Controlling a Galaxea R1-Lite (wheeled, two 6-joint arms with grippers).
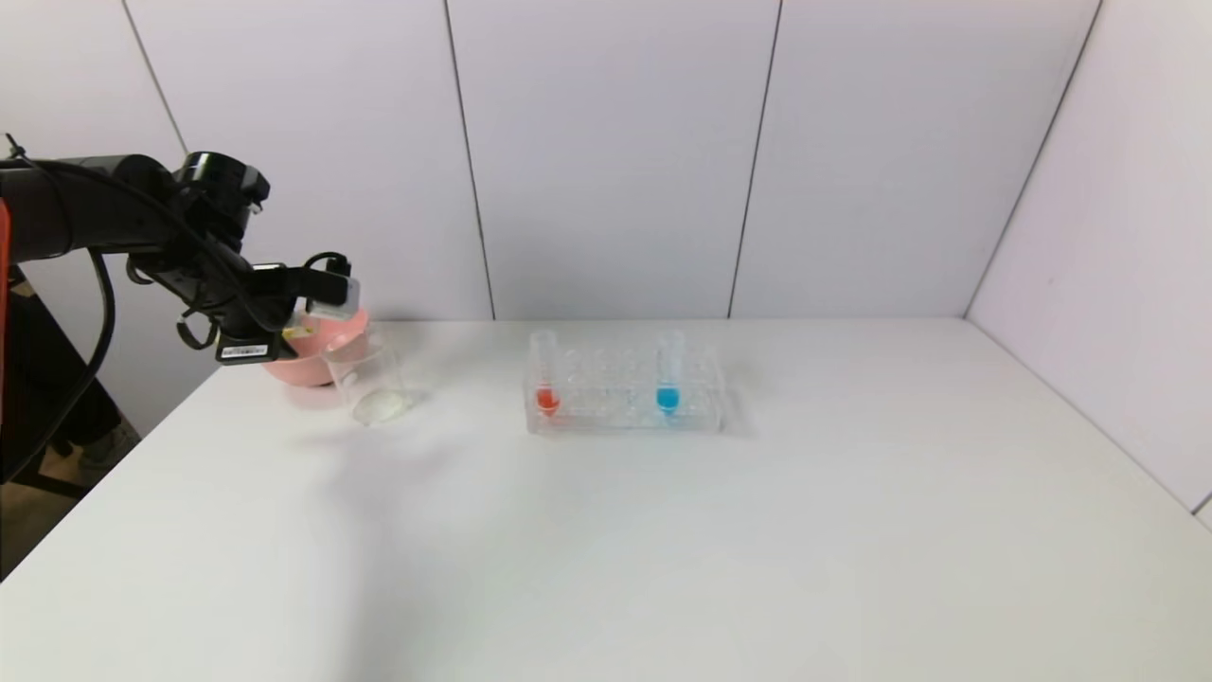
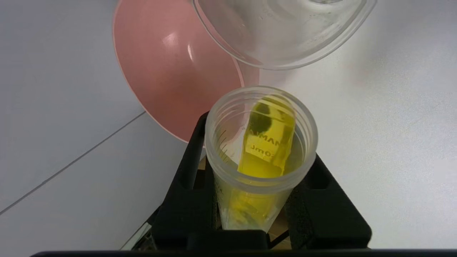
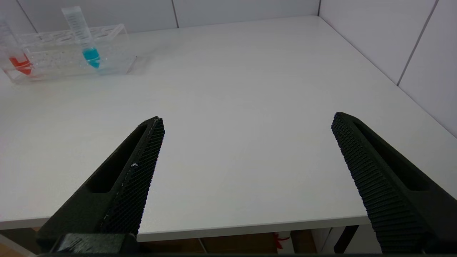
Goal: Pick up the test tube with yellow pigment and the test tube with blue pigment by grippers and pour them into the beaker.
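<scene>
The left end effector (image 2: 260, 200) grips the yellow tube (image 2: 262, 153), tilted beside the beaker (image 1: 367, 384), which looks empty. The blue tube (image 1: 668, 374) waits in its rack (image 1: 696, 417); the right end effector (image 3: 246, 178) hangs wide open.

A small lab-style test booth. A plain white table (image 1: 663, 530) is enclosed by pale panelled walls (image 1: 606, 152) behind it and to its right. On the table stands a clear tube rack (image 1: 625, 390) holding tubes of red and blue liquid; well to the rack's left are a glass beaker (image 1: 369, 384) and a pink bowl (image 1: 317, 355).
</scene>
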